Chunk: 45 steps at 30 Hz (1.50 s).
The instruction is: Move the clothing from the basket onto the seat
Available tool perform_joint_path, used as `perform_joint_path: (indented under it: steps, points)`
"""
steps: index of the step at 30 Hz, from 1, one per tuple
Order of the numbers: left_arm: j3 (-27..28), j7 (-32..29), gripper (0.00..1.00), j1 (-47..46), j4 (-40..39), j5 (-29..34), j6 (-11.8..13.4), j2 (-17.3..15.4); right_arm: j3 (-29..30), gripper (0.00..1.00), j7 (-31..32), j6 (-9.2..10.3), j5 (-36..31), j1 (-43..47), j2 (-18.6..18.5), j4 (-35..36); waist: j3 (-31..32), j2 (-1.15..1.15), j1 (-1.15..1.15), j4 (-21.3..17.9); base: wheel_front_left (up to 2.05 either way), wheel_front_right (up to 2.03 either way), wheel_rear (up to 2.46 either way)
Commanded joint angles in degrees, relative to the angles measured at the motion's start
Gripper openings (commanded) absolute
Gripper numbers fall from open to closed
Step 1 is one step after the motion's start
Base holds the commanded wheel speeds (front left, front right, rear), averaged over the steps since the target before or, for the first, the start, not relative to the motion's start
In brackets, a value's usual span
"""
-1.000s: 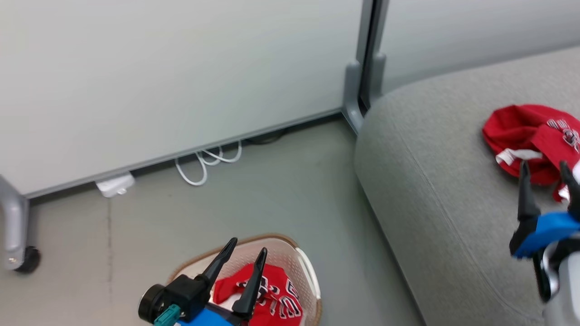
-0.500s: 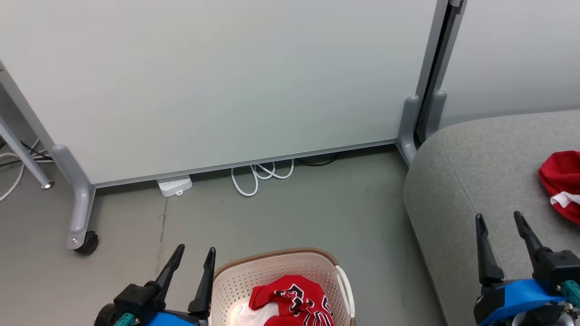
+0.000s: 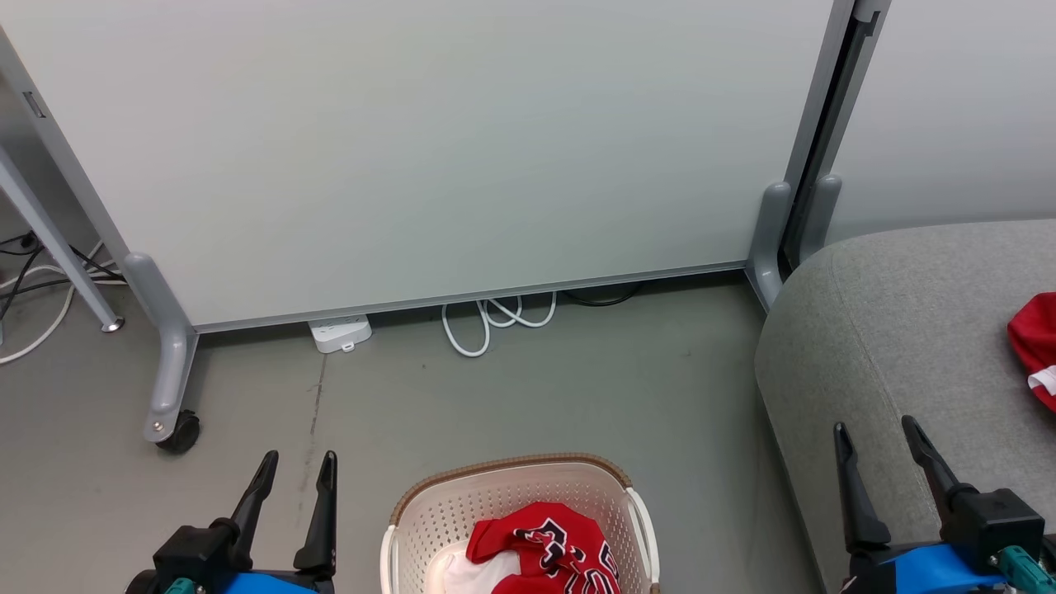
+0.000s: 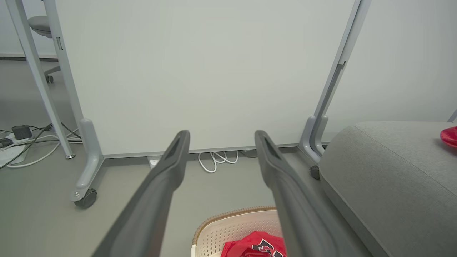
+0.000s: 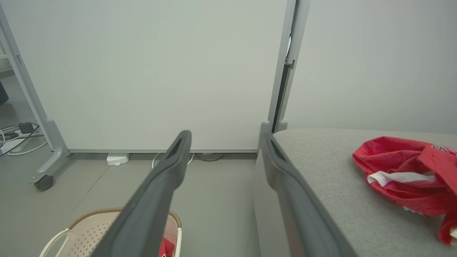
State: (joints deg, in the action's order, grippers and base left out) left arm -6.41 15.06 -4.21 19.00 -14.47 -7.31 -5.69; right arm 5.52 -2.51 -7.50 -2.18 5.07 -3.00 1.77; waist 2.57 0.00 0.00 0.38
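A large grey seat (image 3: 899, 330) is seen at the right, and one red jersey (image 5: 400, 171) is already laid on it, well in from the rounded edge. The basket (image 3: 511, 462) is stood on the floor (image 3: 577, 388) near the seat's front corner, and the second red jersey (image 3: 544, 549) is crumpled inside it. The left gripper (image 3: 301, 455) is held above the floor just beside the basket, its fingers spread with nothing between them. The right gripper (image 3: 874, 425) is held over the seat's edge, likewise spread and empty. Several failures can be foreseen. If only a loose fold of cloth is pinched, the second red jersey may be dropped on the floor between basket and seat. If the fingers are driven too deep, the basket's perforated side may be snagged and the light basket dragged or tipped. If the cloth is released too near the rounded edge, it may slide off. The white cable (image 3: 495, 318) at the foot of the partition (image 3: 412, 148) lies well apart and is judged no hazard.
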Motion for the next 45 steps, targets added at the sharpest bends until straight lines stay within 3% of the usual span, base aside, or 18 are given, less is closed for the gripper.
perform_joint_path:
  steps: [1,26,33,37,45]
  points:
    - [0.72,0.18,1.00,0.90,0.20,0.48,-0.23,0.05,-0.36,1.00,-0.11,0.02,0.75,1.13,0.16,0.25,0.01,0.00,0.00,0.02,0.00,0.00,0.00]
    - [-0.44,0.18,1.00,0.51,0.75,0.67,-0.23,0.29,-1.20,1.00,0.08,0.02,2.24,-1.50,0.19,1.06,-3.01,0.00,0.00,-1.63,0.00,0.00,0.00]
    - [-1.57,0.18,1.00,-2.38,1.75,0.80,-0.23,0.22,-2.74,1.00,-0.13,0.03,1.81,-4.64,0.13,2.10,-9.56,0.00,0.00,-4.84,0.00,0.00,0.00]
    - [-3.19,0.18,1.00,-6.42,2.66,0.51,-0.23,0.32,-3.91,1.00,-0.48,0.02,1.31,-8.36,0.15,3.38,-16.34,0.00,0.00,-7.33,0.00,0.00,0.00]
    - [-9.23,0.18,1.00,-17.23,11.38,-1.59,-0.23,-0.93,-7.60,1.00,-2.79,0.02,2.68,-18.67,0.15,3.38,-29.53,0.00,0.00,-13.73,0.00,0.00,0.00]
